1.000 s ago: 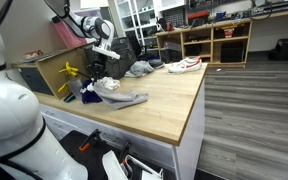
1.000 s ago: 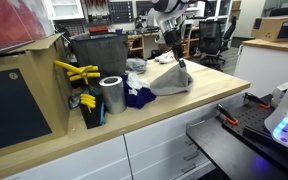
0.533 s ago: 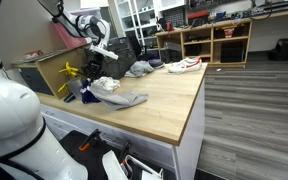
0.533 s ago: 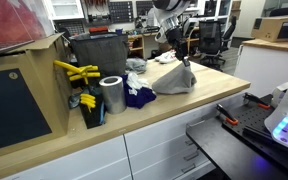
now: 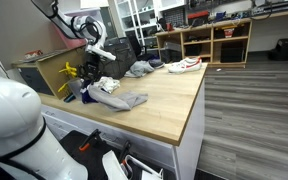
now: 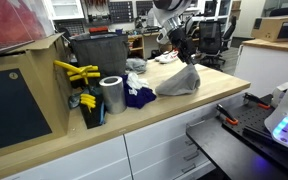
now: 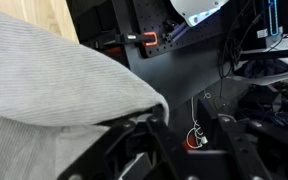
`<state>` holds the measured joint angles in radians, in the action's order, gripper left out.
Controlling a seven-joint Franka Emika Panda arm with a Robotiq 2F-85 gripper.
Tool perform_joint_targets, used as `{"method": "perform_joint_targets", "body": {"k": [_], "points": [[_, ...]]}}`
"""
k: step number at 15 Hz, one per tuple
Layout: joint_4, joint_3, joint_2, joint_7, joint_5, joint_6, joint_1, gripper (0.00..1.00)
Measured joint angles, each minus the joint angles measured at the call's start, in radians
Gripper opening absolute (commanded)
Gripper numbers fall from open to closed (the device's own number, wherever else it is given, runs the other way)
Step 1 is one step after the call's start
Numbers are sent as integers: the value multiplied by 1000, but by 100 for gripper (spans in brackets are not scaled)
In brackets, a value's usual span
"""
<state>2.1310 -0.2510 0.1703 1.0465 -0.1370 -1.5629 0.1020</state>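
Note:
A grey cloth (image 6: 179, 80) lies bunched on the wooden worktop (image 6: 199, 105), with a raised peak at its far end. It also shows in an exterior view (image 5: 122, 98), and it fills the upper left of the wrist view (image 7: 54, 90). My gripper (image 6: 181, 50) hangs just above the cloth's peak and also shows in an exterior view (image 5: 97, 57). In the wrist view its fingers (image 7: 189, 135) stand apart with a dark gap between them. The cloth's edge rests against one finger, and nothing sits between the jaws.
A silver can (image 6: 111, 95), yellow tools (image 6: 74, 72), a dark blue cloth (image 6: 136, 97) and a black bin (image 6: 99, 55) stand beside the grey cloth. A white cloth (image 5: 105, 84) lies next to it. Shoes (image 5: 184, 65) sit at the worktop's far end. Shelves and chairs stand behind.
My gripper has moved slightly up and away along the worktop. The grey cloth's raised peak has shifted slightly along the worktop.

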Motion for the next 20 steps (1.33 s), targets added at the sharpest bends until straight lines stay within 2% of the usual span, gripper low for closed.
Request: {"method": "perform_joint_targets", "body": {"k": [3, 4, 9, 15, 20], "points": [[1, 15, -1, -1, 0, 2, 0, 96], [1, 25, -1, -1, 0, 2, -1, 99], [-24, 83, 0, -28, -12, -2, -12, 100], [-131, 167, 78, -192, -36, -117, -64, 100], [-214, 193, 196, -376, -61, -221, -108, 100]]}}
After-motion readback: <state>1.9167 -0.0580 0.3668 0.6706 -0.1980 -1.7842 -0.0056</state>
